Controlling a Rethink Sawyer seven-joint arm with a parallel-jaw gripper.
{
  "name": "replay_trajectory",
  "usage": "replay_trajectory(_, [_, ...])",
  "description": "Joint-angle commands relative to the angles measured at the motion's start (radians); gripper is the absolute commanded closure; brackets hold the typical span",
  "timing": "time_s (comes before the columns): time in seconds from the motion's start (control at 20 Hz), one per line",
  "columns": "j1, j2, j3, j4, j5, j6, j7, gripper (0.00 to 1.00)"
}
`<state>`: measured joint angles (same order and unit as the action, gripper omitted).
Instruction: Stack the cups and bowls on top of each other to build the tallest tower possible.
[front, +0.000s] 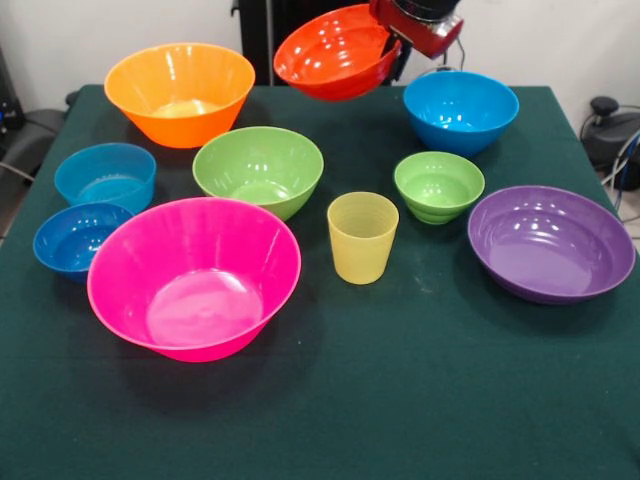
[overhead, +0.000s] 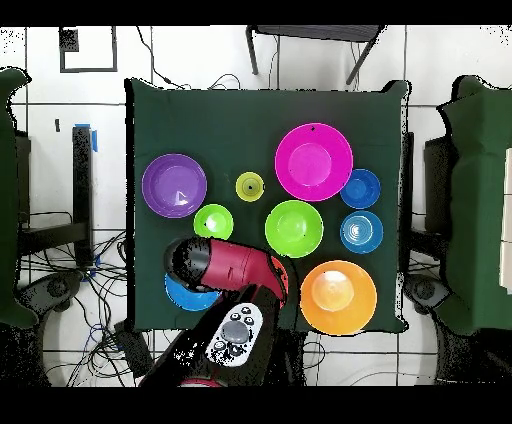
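Note:
A red-orange bowl (front: 335, 52) hangs tilted in the air over the table's back edge. My gripper (front: 392, 48) is shut on its right rim. On the green cloth stand the translucent yellow cup (front: 362, 237) (overhead: 250, 186), upright near the middle, a medium green bowl (front: 258, 170) (overhead: 294, 228) to its left and a small green bowl (front: 438, 186) (overhead: 213, 221) to its right. Nothing is stacked. In the overhead view my arm (overhead: 235, 268) and gripper hide most of the held bowl.
A large pink bowl (front: 193, 277) stands front left and an orange bowl (front: 180, 92) back left. A purple bowl (front: 550, 243) is at the right and a blue bowl (front: 460, 110) sits to the right of the held bowl. Two smaller blue bowls (front: 105, 177) (front: 80, 238) stand at the left edge.

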<state>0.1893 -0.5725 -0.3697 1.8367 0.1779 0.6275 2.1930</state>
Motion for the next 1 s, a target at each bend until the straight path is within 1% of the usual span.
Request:
replay_trajectory(0.05, [0.019, 0.031, 0.026, -0.155, -0.058, 0.037, 0.091, 1.00])
replay_trajectory(0.15, [0.022, 0.050, 0.013, -0.186, -0.071, 0.023, 0.079, 1.00])
replay_trajectory(0.4, [-0.015, 0.083, 0.025, -0.248, -0.088, 0.007, 0.032, 1.00])
replay_trajectory(0.55, [-0.012, 0.097, 0.015, -0.274, -0.101, -0.014, 0.036, 1.00])
replay_trajectory(0.8, [-0.010, 0.102, -0.007, -0.322, -0.126, 0.031, 0.021, 1.00])
replay_trajectory(0.9, [-0.012, 0.113, -0.020, -0.351, -0.141, 0.033, 0.013, 1.00])
replay_trajectory(1.0, [-0.020, 0.137, -0.022, -0.378, -0.164, 0.008, -0.005, 1.00])
